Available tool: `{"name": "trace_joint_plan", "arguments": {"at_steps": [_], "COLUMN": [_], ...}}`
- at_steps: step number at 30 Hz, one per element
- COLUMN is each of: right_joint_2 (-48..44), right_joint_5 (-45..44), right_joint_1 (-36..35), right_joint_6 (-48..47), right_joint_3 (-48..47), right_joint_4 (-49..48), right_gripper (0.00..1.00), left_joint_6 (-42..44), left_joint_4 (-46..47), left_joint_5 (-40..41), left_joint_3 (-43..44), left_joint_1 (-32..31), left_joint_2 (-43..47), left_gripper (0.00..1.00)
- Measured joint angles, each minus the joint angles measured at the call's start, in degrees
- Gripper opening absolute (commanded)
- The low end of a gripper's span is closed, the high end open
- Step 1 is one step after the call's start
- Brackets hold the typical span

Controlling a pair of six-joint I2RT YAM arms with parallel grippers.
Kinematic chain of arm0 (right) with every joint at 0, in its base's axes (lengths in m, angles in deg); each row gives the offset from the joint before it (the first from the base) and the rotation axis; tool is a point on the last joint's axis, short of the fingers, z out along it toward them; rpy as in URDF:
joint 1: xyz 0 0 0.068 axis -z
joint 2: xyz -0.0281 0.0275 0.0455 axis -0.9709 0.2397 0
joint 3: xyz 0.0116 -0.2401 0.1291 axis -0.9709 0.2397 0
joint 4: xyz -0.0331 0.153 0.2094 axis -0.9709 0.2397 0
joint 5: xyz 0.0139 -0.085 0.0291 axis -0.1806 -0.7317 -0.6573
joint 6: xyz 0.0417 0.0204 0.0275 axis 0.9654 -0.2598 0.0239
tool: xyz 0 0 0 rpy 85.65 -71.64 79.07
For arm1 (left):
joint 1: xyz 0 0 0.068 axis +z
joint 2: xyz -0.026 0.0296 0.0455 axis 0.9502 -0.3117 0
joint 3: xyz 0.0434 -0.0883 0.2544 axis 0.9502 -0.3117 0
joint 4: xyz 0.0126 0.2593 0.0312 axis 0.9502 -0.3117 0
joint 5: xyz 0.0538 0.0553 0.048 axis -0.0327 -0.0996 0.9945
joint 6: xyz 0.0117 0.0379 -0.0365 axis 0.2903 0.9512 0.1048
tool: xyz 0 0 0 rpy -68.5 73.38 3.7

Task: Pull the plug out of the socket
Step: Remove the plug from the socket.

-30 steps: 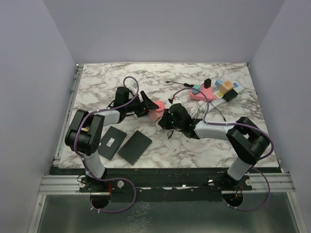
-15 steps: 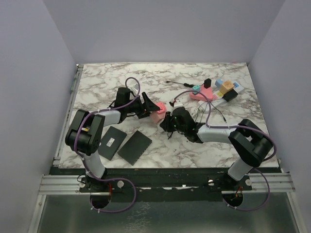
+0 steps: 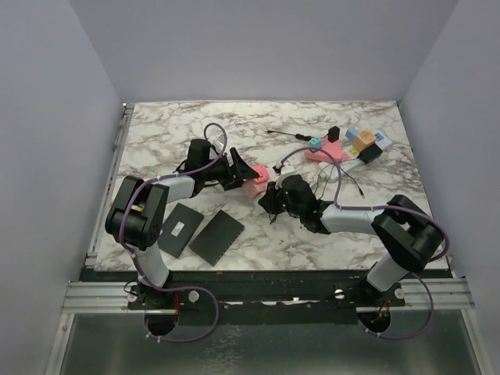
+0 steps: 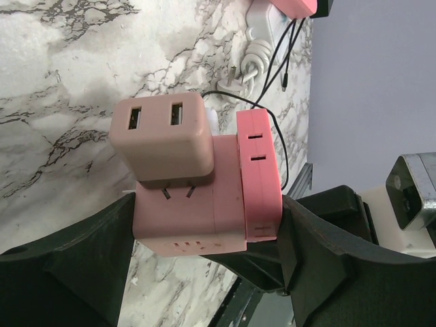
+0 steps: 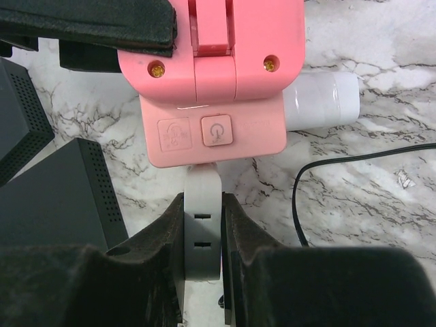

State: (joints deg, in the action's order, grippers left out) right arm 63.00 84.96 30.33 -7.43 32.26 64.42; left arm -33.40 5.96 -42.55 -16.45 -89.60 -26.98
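Both pincers clamped near the frame's centre.
The left gripper [image 4: 208, 212] squeezes the pink socket cube [image 4: 197, 211] at mid-table; the right gripper [image 5: 202, 208] pinches a pale plug [image 5: 202, 253] touching the cube's lower edge.

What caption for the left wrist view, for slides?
Left fingers clamp a pink socket cube, beige USB plug seated in its face.

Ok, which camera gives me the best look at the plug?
Right wrist: the plug shows as a narrow grey strip clamped in the right gripper. In the left wrist view it is hidden behind the pink socket held by the left gripper. From the top it cannot be made out between the grippers.
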Motion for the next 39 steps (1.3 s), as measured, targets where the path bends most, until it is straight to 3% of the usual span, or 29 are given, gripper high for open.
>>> {"name": "trace_joint_plan", "arguments": {"at_steps": [23, 30, 39], "right_joint_2": [0.7, 0.7, -1.1], "right_joint_5": [-1.0, -1.1, -1.1], "right_joint_1": [0.0, 0.0, -0.2], "right_joint_6": [18.8, 16.6, 6.5], "right_joint_3": [-5.7, -5.1, -1.6], "right_joint_4": [11.3, 10.1, 5.6], "right_gripper": [0.0, 0.0, 0.0], "left_joint_6": [0.0, 0.1, 0.4], "left_joint_4": [-0.9, -1.3, -2.1], "left_joint_5": [0.9, 0.9, -0.7], "left_joint_3": [0.0, 0.2, 0.4], "left_joint_1": [0.2, 0.2, 0.2], "left_joint_2": [0.0, 0.0, 0.0], "left_gripper": [0.28, 0.28, 0.28]}}
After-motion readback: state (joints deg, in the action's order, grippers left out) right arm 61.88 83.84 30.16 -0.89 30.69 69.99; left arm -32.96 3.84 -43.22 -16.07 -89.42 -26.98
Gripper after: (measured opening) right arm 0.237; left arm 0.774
